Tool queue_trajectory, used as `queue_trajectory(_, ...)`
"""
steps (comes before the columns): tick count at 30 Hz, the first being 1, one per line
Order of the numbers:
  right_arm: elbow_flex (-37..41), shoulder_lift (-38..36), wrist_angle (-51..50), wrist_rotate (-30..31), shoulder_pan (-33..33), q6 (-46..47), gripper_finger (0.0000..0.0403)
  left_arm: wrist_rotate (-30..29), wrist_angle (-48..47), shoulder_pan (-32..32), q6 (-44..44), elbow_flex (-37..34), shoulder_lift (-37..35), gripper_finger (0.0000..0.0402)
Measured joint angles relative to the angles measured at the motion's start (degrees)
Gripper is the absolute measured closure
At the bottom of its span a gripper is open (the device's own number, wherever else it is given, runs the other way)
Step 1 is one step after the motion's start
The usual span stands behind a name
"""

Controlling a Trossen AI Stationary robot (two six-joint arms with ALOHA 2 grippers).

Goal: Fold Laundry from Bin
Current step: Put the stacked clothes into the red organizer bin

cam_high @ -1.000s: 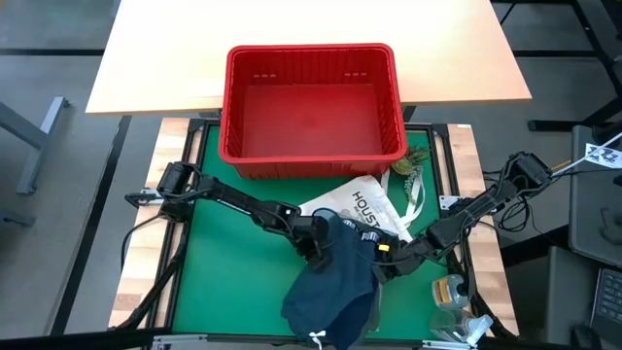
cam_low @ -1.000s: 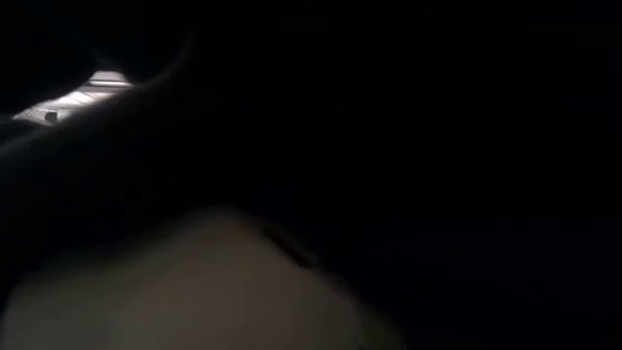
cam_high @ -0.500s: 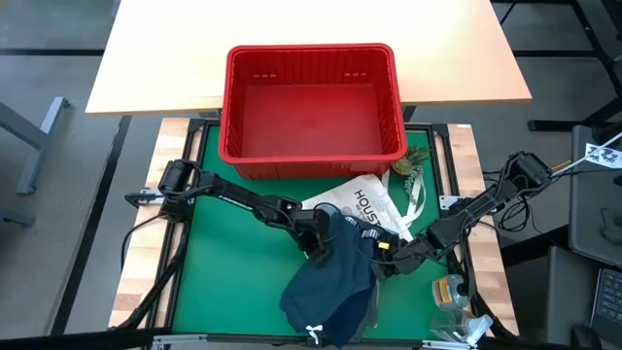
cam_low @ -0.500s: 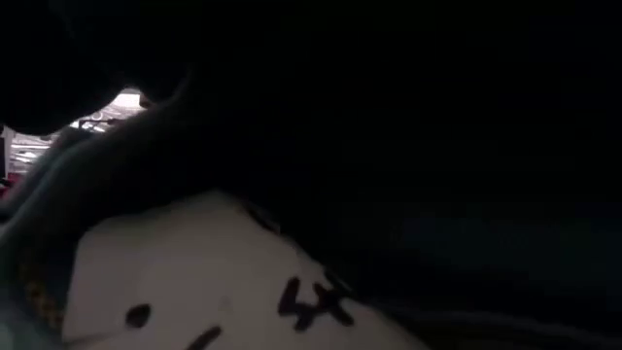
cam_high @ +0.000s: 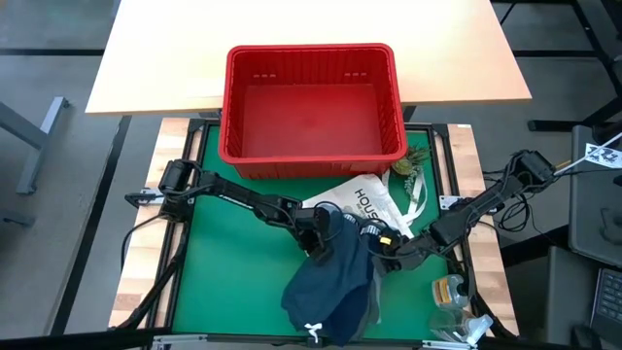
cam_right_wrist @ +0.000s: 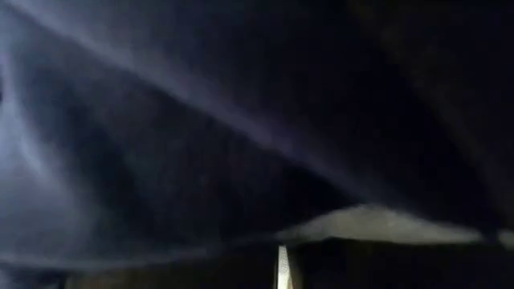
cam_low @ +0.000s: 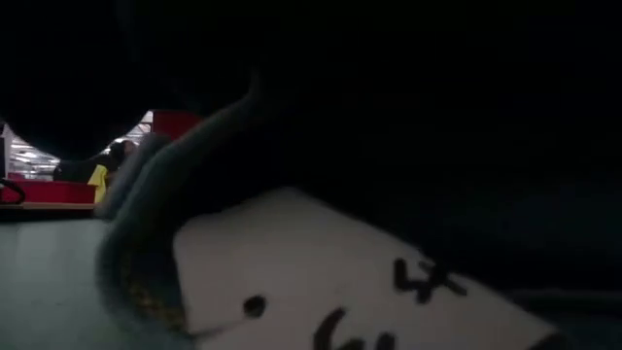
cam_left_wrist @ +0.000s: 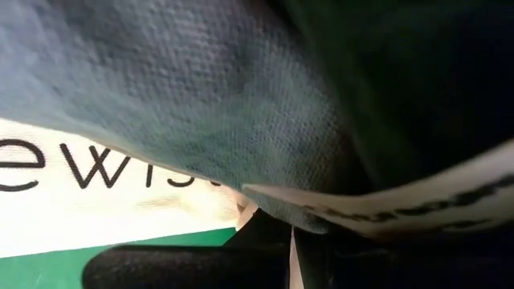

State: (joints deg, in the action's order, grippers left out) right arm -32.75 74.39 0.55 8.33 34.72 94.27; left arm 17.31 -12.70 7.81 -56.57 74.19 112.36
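Green mat: red bin bare inside, navy shorts outside.

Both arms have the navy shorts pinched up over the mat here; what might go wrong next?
1. The navy shorts hang bunched between the left gripper and right gripper, so they may lay down creased.
2. The white tote bag lies right under the grip and might drag along.
3. The shorts block the low view, hiding the landing.
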Motion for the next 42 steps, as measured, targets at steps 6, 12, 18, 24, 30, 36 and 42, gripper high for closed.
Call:
queue_trajectory(6,0.0,0.0,3.2,-0.8,-2.0,-1.3,0.04,0.3,1.0,0.0,0.0,0.0,0.0,0.0401)
queue_trajectory(12,0.0,0.0,3.6,-1.3,-2.6,-3.1,0.04,0.8,0.8,-0.4,0.2,0.0,-1.6,0.0401)
queue_trajectory(18,0.0,0.0,0.7,-1.9,-2.6,-3.2,0.0399,-0.2,-0.5,-0.2,0.2,0.1,-1.6,0.0401)
queue_trajectory(24,0.0,-0.1,-5.6,-3.3,-2.6,-3.2,0.0398,-2.6,-2.1,0.5,0.2,0.2,-1.5,0.0401)
queue_trajectory(30,0.0,-0.1,-6.7,-3.6,-2.6,-3.2,0.0379,-3.1,-2.4,0.6,0.6,0.2,-1.5,0.0401)
queue_trajectory(36,0.0,-0.1,-7.3,-6.4,-2.6,-3.1,0.0314,-3.0,-2.5,0.6,1.7,0.2,-1.4,0.0401)
queue_trajectory(42,0.0,-0.1,-14.3,-7.1,-2.5,-2.8,0.0265,-3.2,-2.5,0.9,1.7,0.2,-1.4,0.0401)
